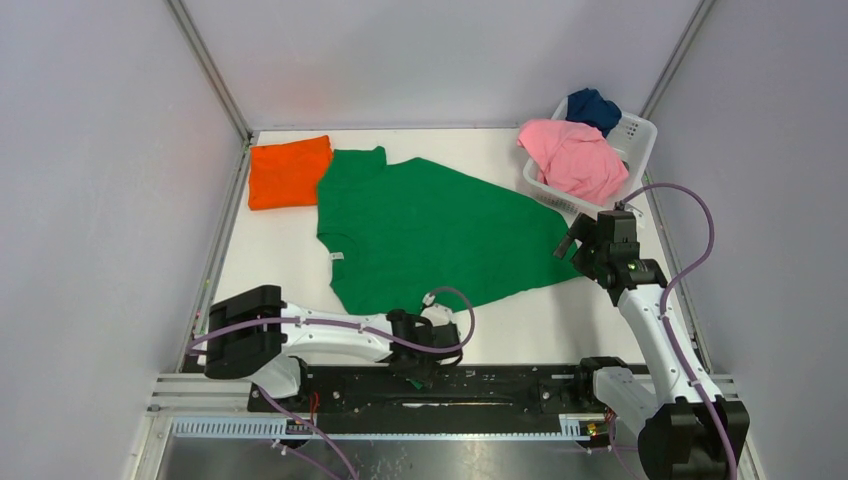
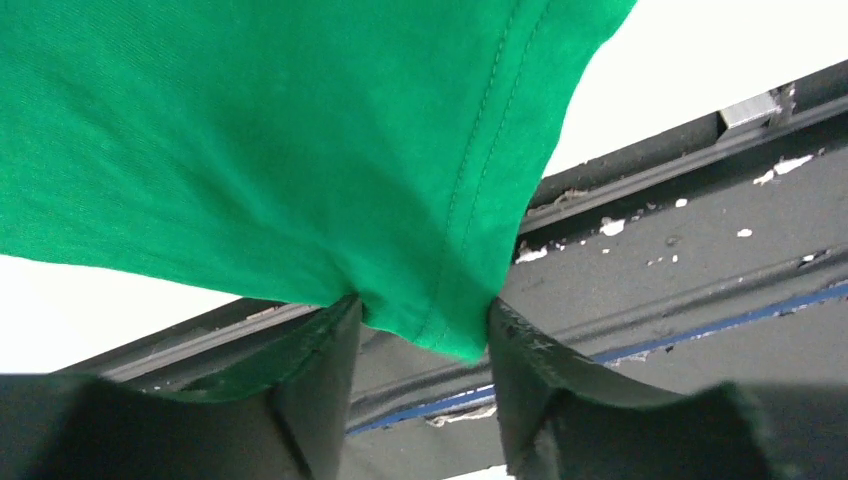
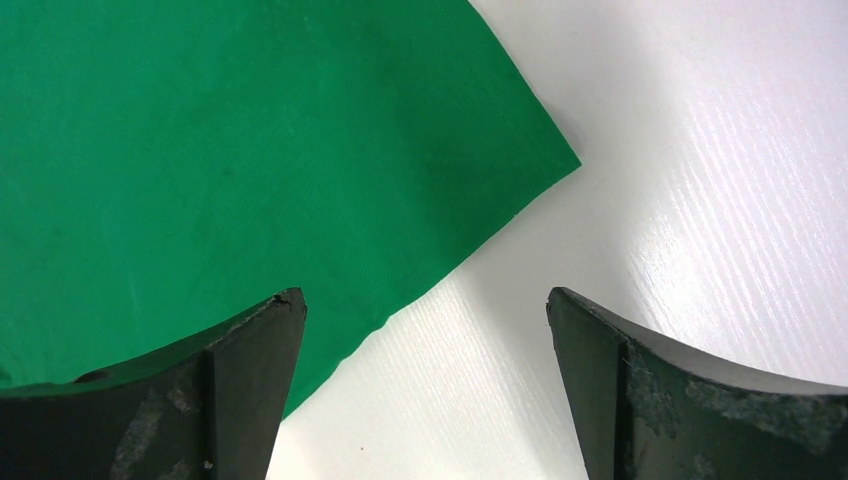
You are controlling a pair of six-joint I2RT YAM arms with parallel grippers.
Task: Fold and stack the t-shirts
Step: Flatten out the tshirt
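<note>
The bright green t-shirt point(image 1: 430, 230) lies spread on the white table, its near hem drawn toward the front edge. My left gripper point(image 1: 425, 335) is closing on that hem; in the left wrist view a bunched corner of green cloth point(image 2: 250, 130) sits between the fingers point(image 2: 425, 320), lifted over the black rail. My right gripper point(image 1: 572, 245) is open just above the shirt's right corner; in the right wrist view the green corner point(image 3: 200, 150) lies ahead of the right finger, with bare table between the jaws point(image 3: 425, 300). The orange t-shirt point(image 1: 288, 170) lies folded square at the far left.
A white basket point(image 1: 635, 140) at the far right holds the pink t-shirt point(image 1: 575, 155) and the navy t-shirt point(image 1: 593, 108). A black rail point(image 1: 500, 380) runs along the table's near edge. Grey walls close in the left, right and back sides.
</note>
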